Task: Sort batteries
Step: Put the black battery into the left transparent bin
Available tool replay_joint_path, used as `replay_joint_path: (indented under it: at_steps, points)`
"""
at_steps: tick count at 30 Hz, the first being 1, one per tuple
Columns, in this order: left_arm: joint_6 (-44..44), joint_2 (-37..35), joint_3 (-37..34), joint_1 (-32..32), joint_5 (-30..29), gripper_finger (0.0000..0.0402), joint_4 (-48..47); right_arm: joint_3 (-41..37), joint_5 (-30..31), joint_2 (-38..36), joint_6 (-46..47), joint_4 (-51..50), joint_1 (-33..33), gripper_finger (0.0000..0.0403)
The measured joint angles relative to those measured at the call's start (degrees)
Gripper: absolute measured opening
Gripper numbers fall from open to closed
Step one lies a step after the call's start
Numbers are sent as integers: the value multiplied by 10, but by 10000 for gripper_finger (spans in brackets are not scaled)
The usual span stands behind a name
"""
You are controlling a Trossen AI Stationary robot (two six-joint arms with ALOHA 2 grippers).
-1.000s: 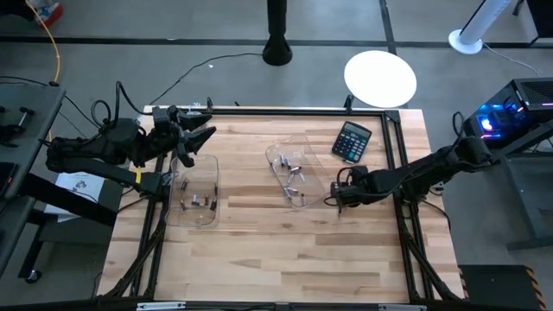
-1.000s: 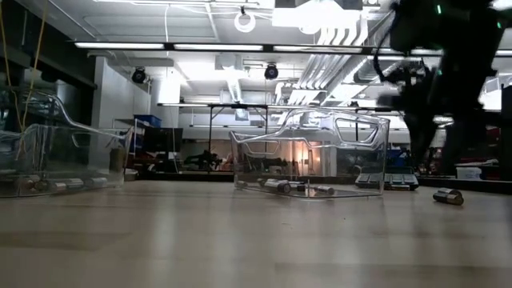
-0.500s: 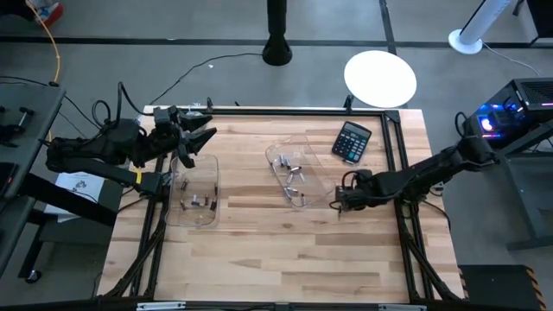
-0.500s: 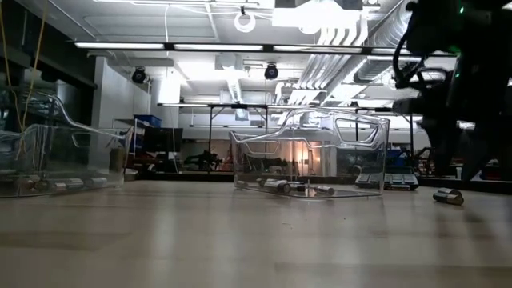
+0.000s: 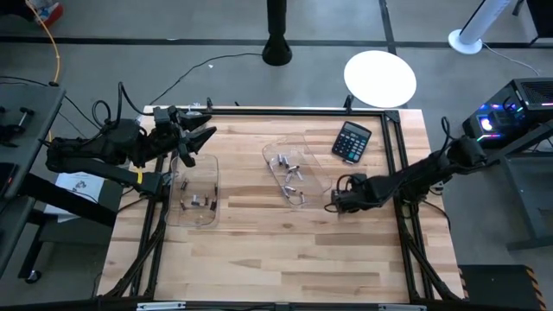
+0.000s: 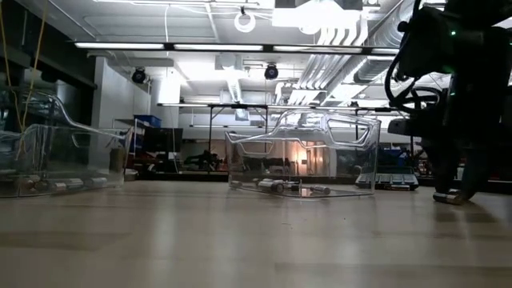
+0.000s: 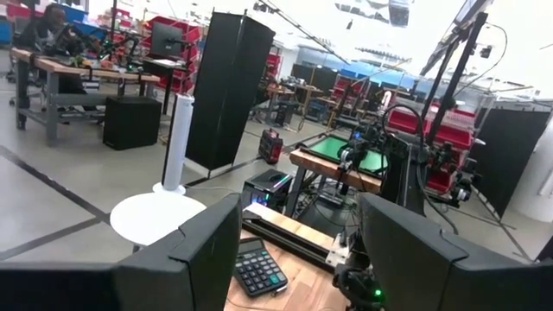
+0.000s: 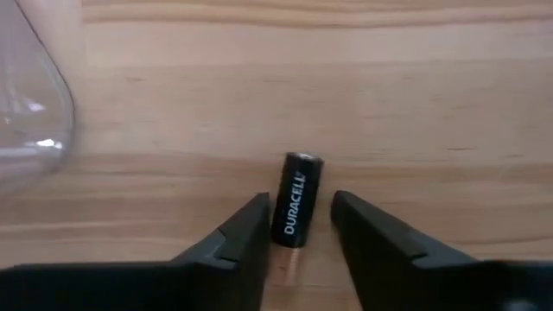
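Note:
A dark battery (image 8: 295,200) with a copper-coloured end lies on its side on the wood, just right of the middle clear tray (image 5: 294,177). My right gripper (image 8: 299,200) points down at it, open. One finger stands on each long side of the cell, with narrow gaps between fingers and cell. The low view shows the same battery (image 6: 448,196) on the table under the gripper (image 6: 454,190). Several batteries lie in the middle tray and a few in the left tray (image 5: 197,194). My left gripper (image 5: 203,138) hangs open and level above the left tray's far end.
A black calculator (image 5: 352,141) lies at the far right of the table. The middle tray's rounded corner (image 8: 34,104) is close beside my right gripper. Bare wood spreads along the near half of the table (image 5: 276,259).
My right gripper has come down from above the table and a little toward its near edge, until its fingers stand around the loose battery, which has stayed where it lay. The middle tray has slid slightly toward the table's left.

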Motion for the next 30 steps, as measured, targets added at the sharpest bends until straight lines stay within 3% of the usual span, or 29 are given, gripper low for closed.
replay_joint_path:
  at_steps: [4,7,11,15,17,21,23,26,30]
  points:
    - [0,0,0,0,0,225,0,31,-6,-1,-19,-81,18,31]
    - [5,-2,0,0,-7,225,0,69,-7,-22,-37,-195,29,26]
    - [24,-4,0,0,-19,225,4,154,97,-57,-39,-273,45,19]
    - [24,-4,0,0,-25,225,5,236,268,-65,-82,-191,45,18]
    - [24,-4,0,0,-27,225,5,255,289,-54,-179,-75,25,18]
    - [19,-4,0,0,-27,225,9,267,214,13,-405,226,-27,18]
    - [13,-4,0,0,-27,225,9,284,164,71,-475,350,-48,18]
    - [9,-4,0,0,-27,225,8,337,95,167,-525,446,-76,18]
    - [-1,-4,0,0,-26,225,8,457,-2,305,-559,473,-100,19]
